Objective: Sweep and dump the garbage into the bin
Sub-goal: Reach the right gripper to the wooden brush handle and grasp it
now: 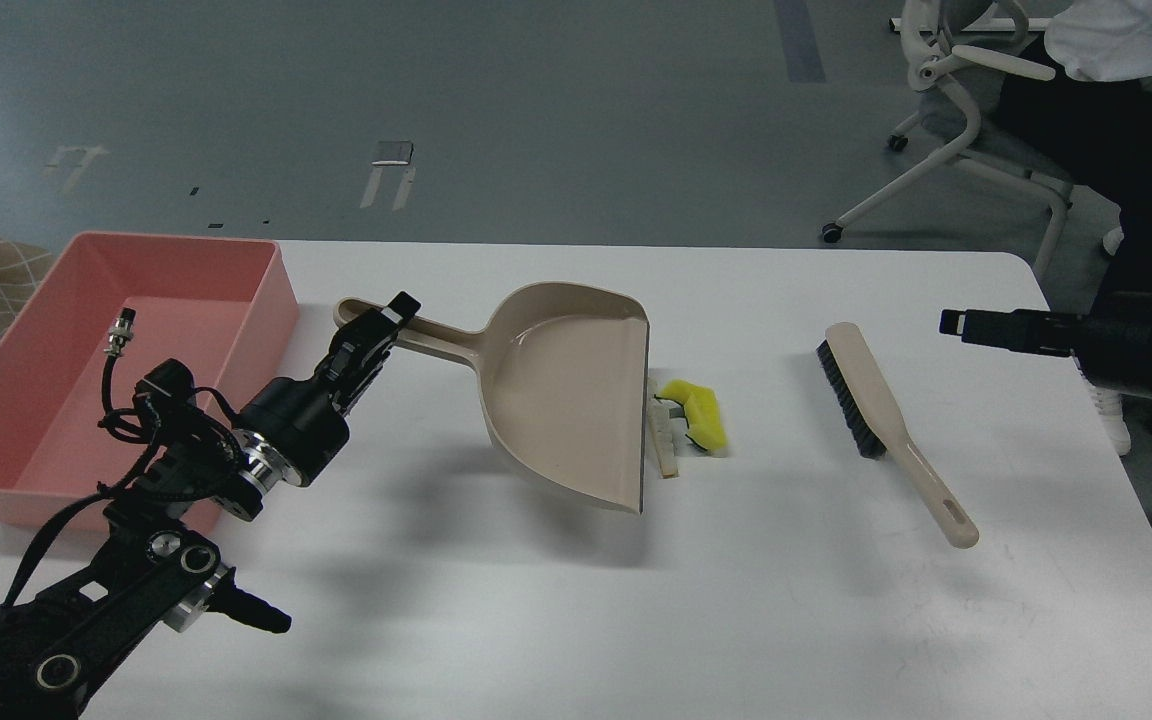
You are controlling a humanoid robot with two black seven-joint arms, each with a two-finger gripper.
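My left gripper (pixel 376 325) is shut on the handle of the beige dustpan (pixel 566 390), which is held above the white table (pixel 576 580) with its open lip facing right. Just beyond the lip lie the garbage pieces: a yellow sponge chunk (pixel 701 410) with a dark green layer and a flat pale beige piece (pixel 663 440). The salmon-pink bin (pixel 86 350) stands at the table's left edge and looks empty. My right gripper (pixel 951 322) comes in from the right edge, above the table to the right of the brush; its fingers cannot be told apart.
The beige brush (pixel 886 420) with black bristles lies on the table to the right of the garbage, handle toward the front right. A person sits on a white office chair (pixel 976 110) behind the table's right corner.
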